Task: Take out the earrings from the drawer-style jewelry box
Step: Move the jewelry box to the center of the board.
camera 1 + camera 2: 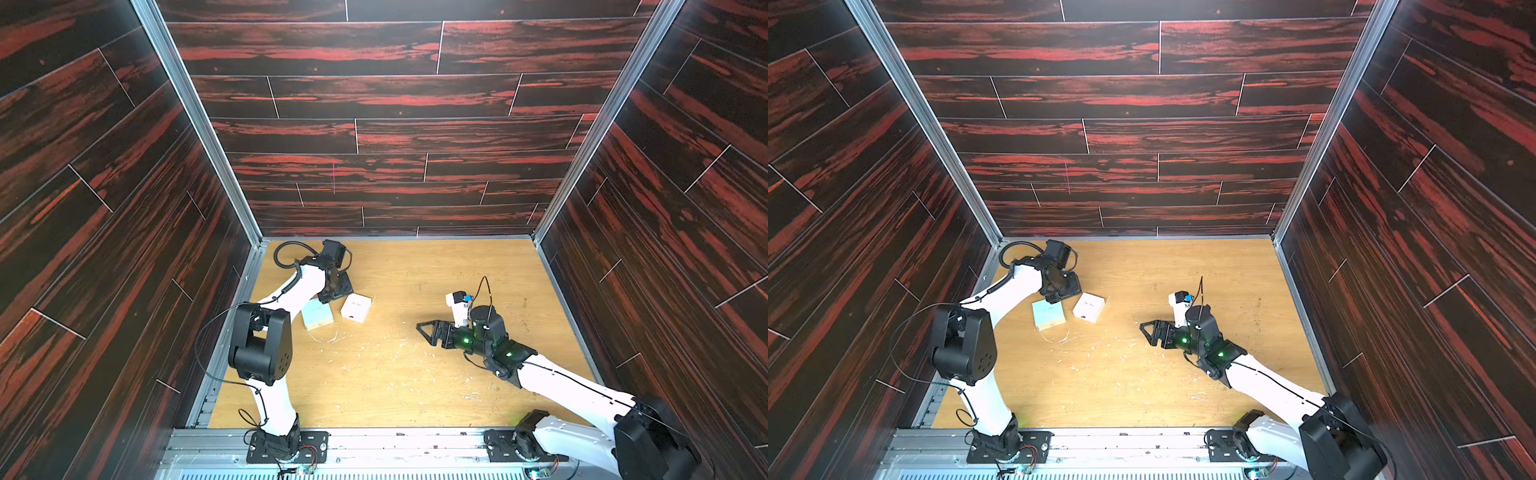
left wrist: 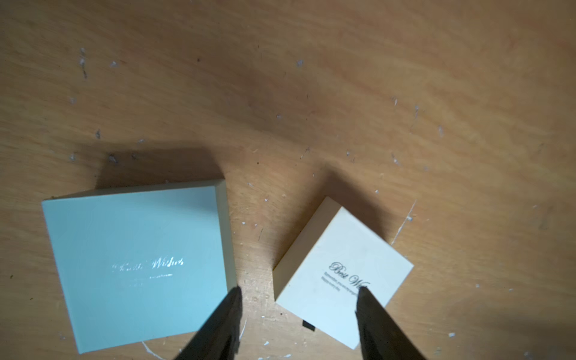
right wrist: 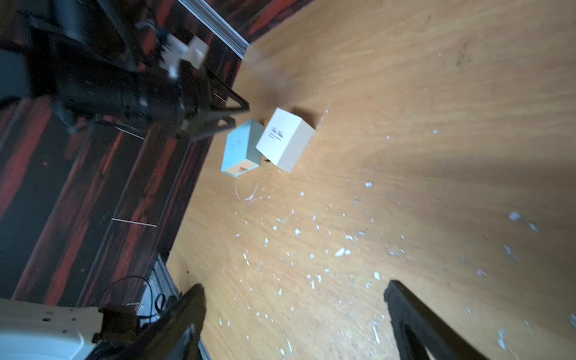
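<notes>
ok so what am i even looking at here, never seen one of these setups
Two robot arms are mounted at the near edge of a wooden table inside a walled booth. Two pictures look down from above on the whole scene. The other two come from a camera on each arm's wrist, so each shows what that arm is reaching toward. On the table lie a small white box and, beside it, a flat pale teal box; both look closed. The left arm's fingers hang apart over the two boxes, gripping nothing. The right arm's fingers are wide open, away from the boxes, and empty. No earrings show.
</notes>
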Action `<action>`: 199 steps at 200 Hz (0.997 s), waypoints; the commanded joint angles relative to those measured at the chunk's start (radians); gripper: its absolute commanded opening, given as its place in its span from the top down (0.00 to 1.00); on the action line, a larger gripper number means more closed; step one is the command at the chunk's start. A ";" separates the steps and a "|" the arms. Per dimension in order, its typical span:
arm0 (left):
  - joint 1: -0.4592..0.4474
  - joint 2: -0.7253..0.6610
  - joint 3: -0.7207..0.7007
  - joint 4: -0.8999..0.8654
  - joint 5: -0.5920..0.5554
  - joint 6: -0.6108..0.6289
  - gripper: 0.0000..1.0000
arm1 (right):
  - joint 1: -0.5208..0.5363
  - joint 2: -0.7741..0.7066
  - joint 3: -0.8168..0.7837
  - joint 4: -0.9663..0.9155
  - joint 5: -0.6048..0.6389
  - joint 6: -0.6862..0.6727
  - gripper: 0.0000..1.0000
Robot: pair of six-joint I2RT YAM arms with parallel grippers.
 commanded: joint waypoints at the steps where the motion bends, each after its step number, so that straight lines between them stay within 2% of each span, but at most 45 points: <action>1: 0.002 0.048 0.043 -0.038 0.040 0.061 0.40 | 0.007 0.021 0.005 0.134 -0.014 0.033 0.08; 65: 0.002 0.147 0.053 0.030 0.122 0.077 0.40 | 0.006 0.124 0.080 0.101 -0.073 0.041 0.09; 104: -0.007 0.134 -0.020 0.166 0.267 0.070 0.36 | 0.007 0.154 0.104 0.093 -0.091 0.040 0.10; 157: -0.043 0.130 -0.071 0.194 0.296 0.055 0.39 | 0.005 0.169 0.120 0.057 -0.081 0.029 0.09; 199: -0.098 0.097 -0.119 0.263 0.307 -0.046 0.41 | -0.011 0.149 0.124 -0.018 -0.059 0.008 0.09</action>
